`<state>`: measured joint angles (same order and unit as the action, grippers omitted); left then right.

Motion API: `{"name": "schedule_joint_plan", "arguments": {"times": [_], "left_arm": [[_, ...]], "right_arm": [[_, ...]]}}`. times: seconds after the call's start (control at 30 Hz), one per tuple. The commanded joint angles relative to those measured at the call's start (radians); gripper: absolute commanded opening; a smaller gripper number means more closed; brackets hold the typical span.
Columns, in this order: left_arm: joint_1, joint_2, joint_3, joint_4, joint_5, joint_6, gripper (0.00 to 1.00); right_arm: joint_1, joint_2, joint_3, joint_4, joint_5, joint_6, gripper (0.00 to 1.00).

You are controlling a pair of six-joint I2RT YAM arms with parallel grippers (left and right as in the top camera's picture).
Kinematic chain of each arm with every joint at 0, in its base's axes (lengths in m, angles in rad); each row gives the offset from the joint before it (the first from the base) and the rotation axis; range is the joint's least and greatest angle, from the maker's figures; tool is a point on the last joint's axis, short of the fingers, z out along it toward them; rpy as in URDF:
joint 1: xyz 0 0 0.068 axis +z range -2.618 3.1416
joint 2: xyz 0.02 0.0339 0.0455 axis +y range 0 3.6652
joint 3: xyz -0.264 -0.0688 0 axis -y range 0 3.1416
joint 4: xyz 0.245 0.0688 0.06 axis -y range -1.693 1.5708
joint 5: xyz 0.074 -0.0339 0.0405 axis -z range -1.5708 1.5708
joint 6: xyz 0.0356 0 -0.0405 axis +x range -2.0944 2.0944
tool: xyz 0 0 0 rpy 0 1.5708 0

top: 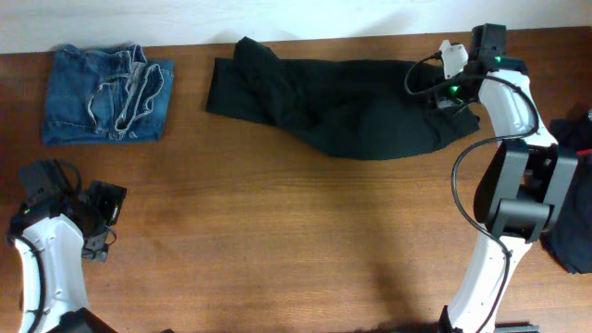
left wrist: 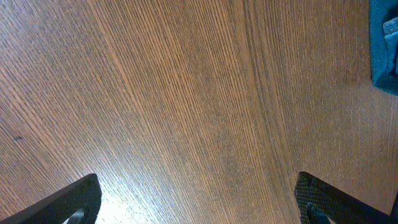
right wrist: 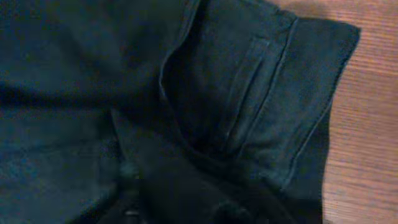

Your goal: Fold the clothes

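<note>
Right end effector (top: 446, 100) down on black trousers (top: 351, 116)

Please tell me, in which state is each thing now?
Black trousers: stretched out, rumpled, not folded.
Blue jeans: folded, lying flat.
Dark garment: heaped at the right edge, partly out of view.
Left hand: open, holding nothing.
Right hand: at the trousers' waist end; open or shut unclear.
</note>
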<state>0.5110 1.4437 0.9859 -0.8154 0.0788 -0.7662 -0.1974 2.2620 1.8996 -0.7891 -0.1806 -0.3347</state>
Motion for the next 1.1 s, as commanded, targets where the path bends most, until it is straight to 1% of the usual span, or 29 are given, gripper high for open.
{"name": "schedule_joint_plan", "arguments": {"times": [0.0, 0.03, 0.1, 0.13, 0.33, 0.43, 0.47, 0.6, 0.7, 0.73, 0.9, 0.97, 1.07], "left_arm": [[0.002, -0.011, 0.013, 0.002, 0.011, 0.017, 0.99], [0.002, -0.011, 0.013, 0.002, 0.011, 0.017, 0.99], [0.002, -0.011, 0.013, 0.002, 0.011, 0.016, 0.99], [0.002, -0.011, 0.013, 0.002, 0.011, 0.017, 0.99], [0.002, -0.011, 0.013, -0.002, 0.011, 0.017, 0.99], [0.002, -0.011, 0.013, -0.009, 0.011, 0.016, 0.99], [0.002, -0.011, 0.013, -0.012, 0.011, 0.017, 0.99], [0.002, -0.011, 0.013, -0.013, 0.011, 0.017, 0.99], [0.002, -0.011, 0.013, -0.013, 0.011, 0.016, 0.99], [0.002, -0.011, 0.013, -0.013, 0.011, 0.017, 0.99], [0.002, -0.011, 0.013, -0.016, 0.011, 0.017, 0.99], [0.002, -0.011, 0.013, -0.016, 0.011, 0.016, 0.99], [0.002, -0.011, 0.013, -0.015, 0.011, 0.016, 0.99]], "right_arm": [[0.005, 0.006, -0.003, -0.04, 0.02, 0.003, 0.27], [0.006, 0.006, -0.003, -0.055, 0.02, 0.004, 0.22], [0.005, 0.006, -0.003, -0.088, 0.036, 0.031, 0.08], [0.005, 0.005, -0.003, -0.108, 0.047, 0.05, 0.04], [0.006, 0.003, -0.003, -0.28, 0.044, 0.245, 0.04], [0.006, -0.008, -0.003, -0.375, -0.018, 0.27, 0.04], [0.006, -0.021, -0.003, -0.45, -0.051, 0.27, 0.04], [0.006, -0.062, -0.003, -0.649, -0.052, 0.292, 0.04], [0.006, -0.102, -0.003, -0.735, -0.052, 0.293, 0.04], [0.006, -0.146, -0.003, -0.766, -0.052, 0.305, 0.04], [0.006, -0.278, -0.003, -0.768, -0.017, 0.318, 0.04], [0.004, -0.293, -0.003, -0.747, 0.029, 0.318, 0.04], [-0.021, -0.279, -0.003, -0.689, 0.034, 0.319, 0.04]]}}
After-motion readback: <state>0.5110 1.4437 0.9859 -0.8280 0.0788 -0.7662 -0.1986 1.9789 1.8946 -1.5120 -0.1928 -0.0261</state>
